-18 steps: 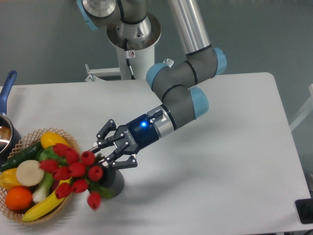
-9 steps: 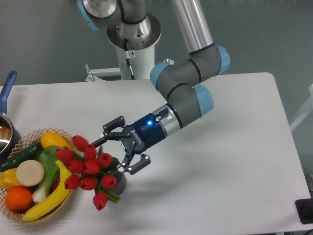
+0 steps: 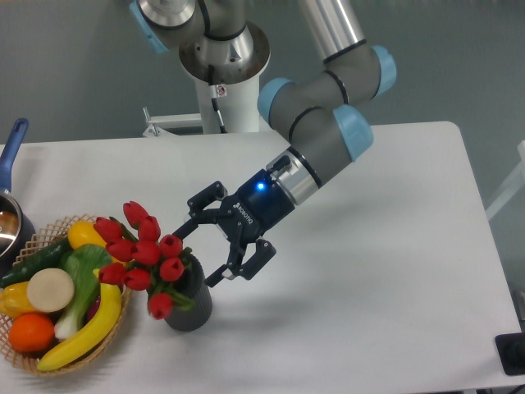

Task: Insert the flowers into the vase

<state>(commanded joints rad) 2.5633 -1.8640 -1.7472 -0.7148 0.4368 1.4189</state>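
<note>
The red tulips stand in the dark grey vase at the front left of the table, their heads leaning left toward the basket. The stems are mostly hidden behind the blooms and inside the vase mouth. My gripper is open, its black fingers spread wide just right of and above the vase. It holds nothing and is apart from the flowers.
A wicker basket with plastic fruit and vegetables sits at the left edge, close beside the vase. A blue-handled metal pot is at the far left. The arm's base column stands behind the table.
The gripper has drawn back up and to the right, away from the vase. The tulips have swung more upright in the vase.
</note>
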